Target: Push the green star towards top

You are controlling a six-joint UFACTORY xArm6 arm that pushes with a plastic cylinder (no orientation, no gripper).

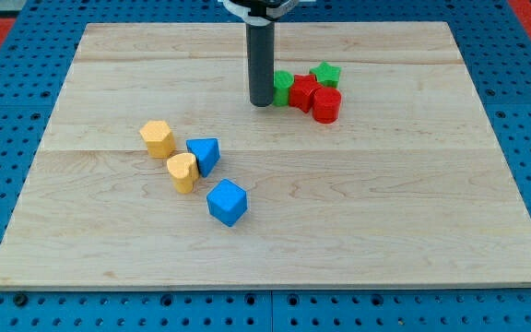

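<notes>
Camera view, left to right: yellow blocks (158,138) and blue blocks (227,202) lie idle; my tip (262,103), a bare rod with no claw, touches a green block (283,83); the green star (324,74) sits behind red blocks (326,104), apparently unpushed, edges touching or nearly so.
</notes>
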